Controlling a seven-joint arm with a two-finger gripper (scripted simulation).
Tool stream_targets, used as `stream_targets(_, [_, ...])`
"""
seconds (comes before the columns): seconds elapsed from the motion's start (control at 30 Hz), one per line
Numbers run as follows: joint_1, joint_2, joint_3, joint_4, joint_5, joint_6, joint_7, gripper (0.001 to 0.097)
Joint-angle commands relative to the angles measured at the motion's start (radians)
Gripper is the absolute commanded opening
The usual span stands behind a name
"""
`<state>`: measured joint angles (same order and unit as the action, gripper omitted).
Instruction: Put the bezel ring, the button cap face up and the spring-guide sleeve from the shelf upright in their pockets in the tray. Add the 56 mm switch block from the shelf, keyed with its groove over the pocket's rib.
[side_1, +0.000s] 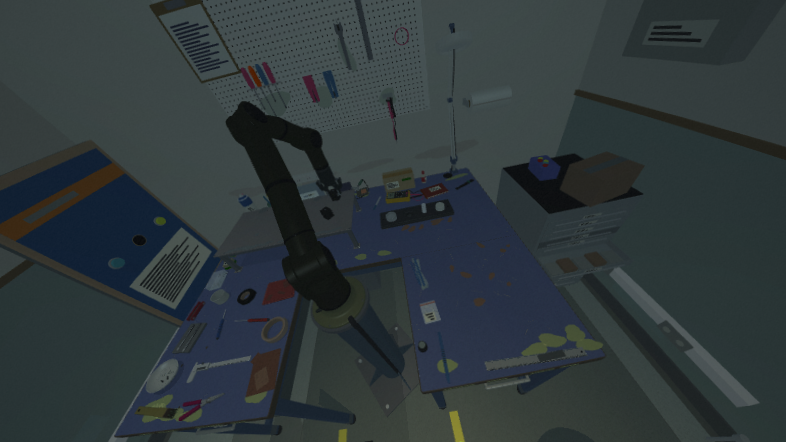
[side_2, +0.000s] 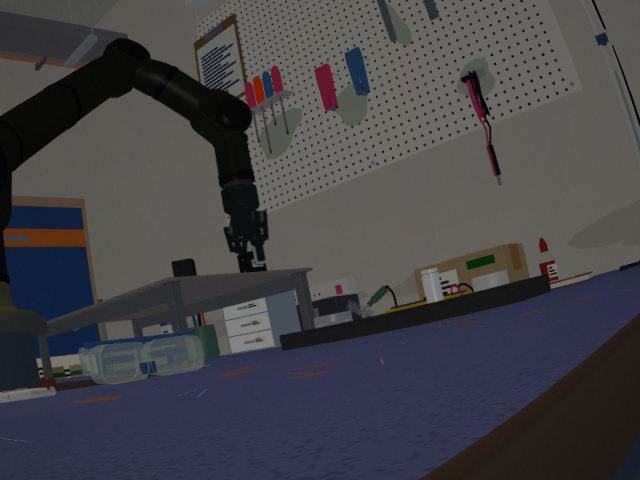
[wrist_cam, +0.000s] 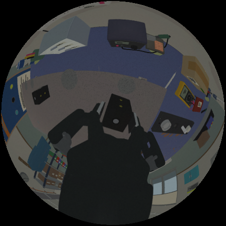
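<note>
A black switch block stands on the grey shelf, near its right end. My gripper is down around it and open, holding nothing. In the second side camera the gripper reaches the shelf top. A second black switch block sits further left on the shelf. The black tray lies on the blue bench to the right. It holds a round pale part and a white upright sleeve.
A pegboard with hung tools stands behind the bench. A cardboard box, a multimeter and a red bottle sit behind the tray. A small drawer unit stands behind the shelf. Clear safety goggles lie on the bench.
</note>
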<state>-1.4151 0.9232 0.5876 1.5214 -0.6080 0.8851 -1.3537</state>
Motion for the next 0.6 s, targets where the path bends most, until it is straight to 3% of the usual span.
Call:
stream_targets(0.0, [0.000,-0.001,0.001,-0.001,0.000,0.000,0.000,0.0600])
stream_targets(0.37, [0.000,-0.001,0.000,0.000,0.000,0.000,0.000,0.0600])
stream_targets(0.57, [0.000,-0.001,0.000,0.000,0.000,0.000,0.000,0.0490])
